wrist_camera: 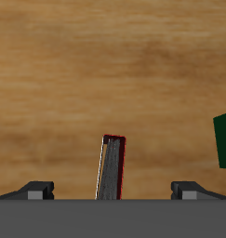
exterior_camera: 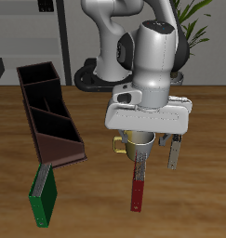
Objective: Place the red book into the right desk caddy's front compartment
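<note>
Above the middle of the wooden table (exterior_camera: 207, 139) the gripper (exterior_camera: 158, 155) hangs with its jaws spread wide and nothing between them. One finger (exterior_camera: 176, 152) shows as a grey bar on the side away from the caddy; the other is lost against the things below it. In the wrist view the two fingertips (wrist_camera: 38, 189) stand far apart at the edge of the picture, with bare wood between them apart from the book.

Directly under the gripper lies the red book (exterior_camera: 138, 187), a slim dark-red volume resting on the table, its length running from beneath the hand toward the table's front edge. The wrist view shows it (wrist_camera: 112, 167) between the spread fingers, pale grey page edges facing up and a thin red cover line along each side; neither finger touches it. Just behind the book, under the hand, a yellow mug (exterior_camera: 133, 143) peeks out, its handle pointing toward the caddy.

Off to the side stands the right desk caddy (exterior_camera: 49, 116), a long dark brown-maroon open box with dividers and a sloped end nearest the table's front. It is apart from the red book. A green book (exterior_camera: 43, 195) leans upright just beside that sloped end, and its corner (wrist_camera: 223, 139) shows in the wrist view too
</note>
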